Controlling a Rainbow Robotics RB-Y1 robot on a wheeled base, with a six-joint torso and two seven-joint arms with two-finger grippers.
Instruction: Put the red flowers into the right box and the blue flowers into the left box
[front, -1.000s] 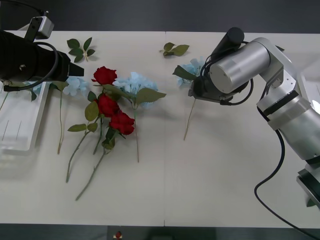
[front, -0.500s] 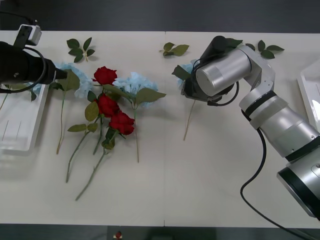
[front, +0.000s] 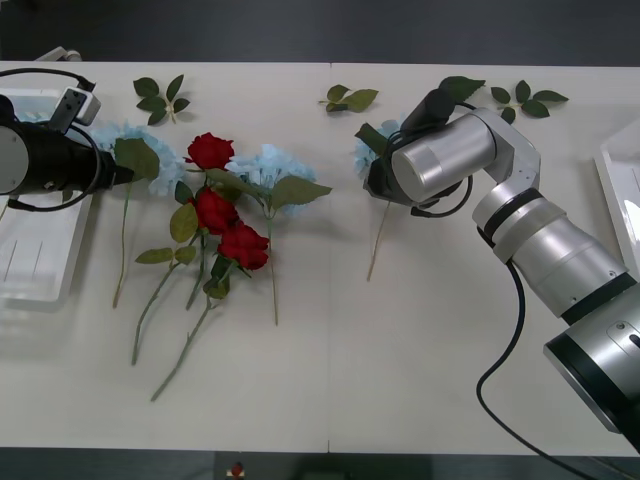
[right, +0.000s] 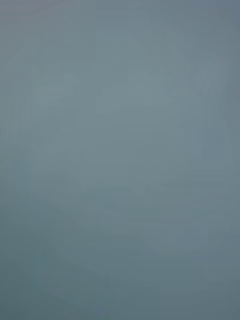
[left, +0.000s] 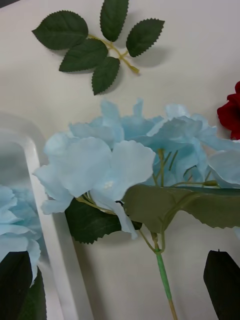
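we note matt fabric petals on the blue flowers; the left box is glossy white plastic.

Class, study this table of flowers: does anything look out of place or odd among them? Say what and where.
Loose leaf sprigs lie apart from any stem along the table's far edge, with another near the middle. Three red flowers lie tangled across a blue flower instead of lying sorted. The right wrist view is a blank grey-blue.

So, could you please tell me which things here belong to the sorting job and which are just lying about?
Job:
- red flowers
- blue flowers
- left box
- right box
- left gripper, open by a blue flower
- right gripper, at another blue flower

Lying about:
- loose leaf sprigs
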